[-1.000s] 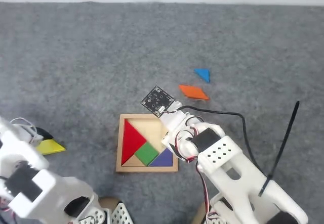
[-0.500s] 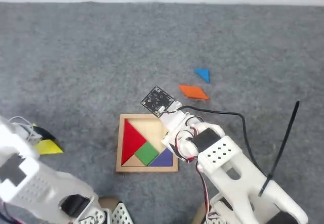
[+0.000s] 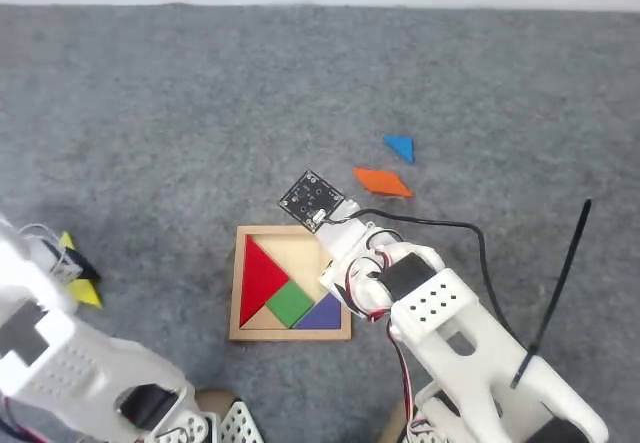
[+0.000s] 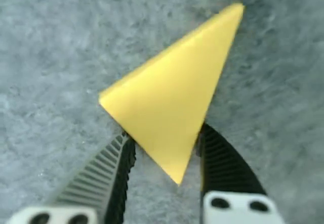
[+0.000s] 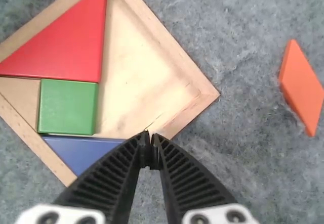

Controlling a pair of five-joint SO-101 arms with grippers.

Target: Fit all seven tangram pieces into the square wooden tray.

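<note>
The square wooden tray (image 3: pixel 237 283) (image 5: pixel 163 34) holds a red triangle (image 3: pixel 262 275) (image 5: pixel 66 47), a green square (image 3: pixel 289 303) (image 5: pixel 68 106) and a violet-blue triangle (image 3: pixel 323 313) (image 5: pixel 83 150). Its far right part is bare wood. My right gripper (image 5: pixel 150 150) hangs shut and empty over the tray's right rim. At the far left, my left gripper (image 4: pixel 164 135) (image 3: pixel 72 263) is part open around one corner of the yellow triangle (image 4: pixel 172 97) (image 3: pixel 82 291), which lies flat on the carpet. An orange parallelogram (image 3: pixel 383 182) (image 5: pixel 302 93) and a small blue triangle (image 3: pixel 400 147) lie beyond the tray.
Grey carpet (image 3: pixel 180 113) covers the whole table. The right arm's body (image 3: pixel 440 313) and its black cable (image 3: pixel 470 238) cover the ground to the right of the tray. The left arm's base (image 3: pixel 90 383) stands at the near left corner.
The yellow triangle lay flat before. It still lies flat, but has turned and has shifted a little left, between the part-open fingers of my left gripper. The left arm swung. The right arm kept still.
</note>
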